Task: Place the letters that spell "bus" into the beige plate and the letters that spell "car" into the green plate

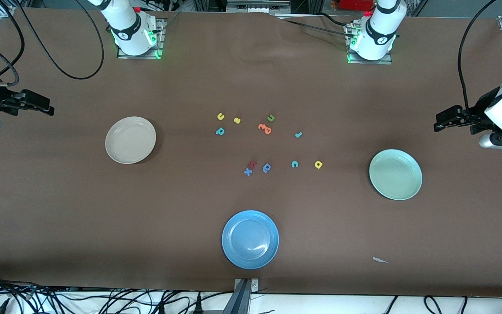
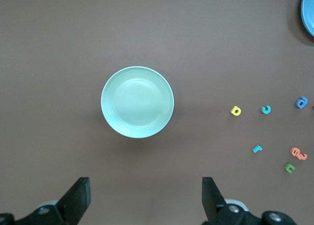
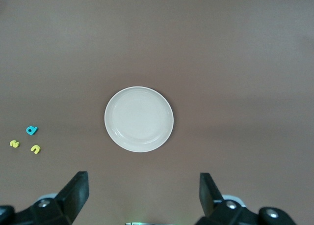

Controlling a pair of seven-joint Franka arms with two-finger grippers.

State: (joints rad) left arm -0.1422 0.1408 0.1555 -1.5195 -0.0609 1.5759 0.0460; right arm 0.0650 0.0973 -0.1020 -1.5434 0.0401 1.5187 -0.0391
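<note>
Waiting at the right arm's end: the right gripper (image 1: pixel 50 109) is hanging in the air with its fingers spread wide and nothing between them, the wrist tipped so its camera is looking straight down on the beige plate (image 3: pixel 139 119).
Beige plate: it is sitting bare on the brown table (image 1: pixel 59 209), well apart from the letter cluster, toward the right arm's end.
"bus" letters: the yellow "u" (image 1: pixel 220 116), the yellow "s" (image 1: pixel 237 120) and the teal "b" (image 1: pixel 220 131) are lying close together at the cluster's edge nearest the beige plate.
"car" letters: the teal "r" (image 1: pixel 298 134), the teal "c" (image 1: pixel 294 164) and the yellow "a" (image 1: pixel 318 164) are lying on the cluster's side toward the green plate (image 1: pixel 395 174).
Green plate: it is resting bare, toward the left arm's end.
Left arm: the left gripper (image 1: pixel 437 126) is hovering off that end, fingers released and wide, looking down on the green plate.
</note>
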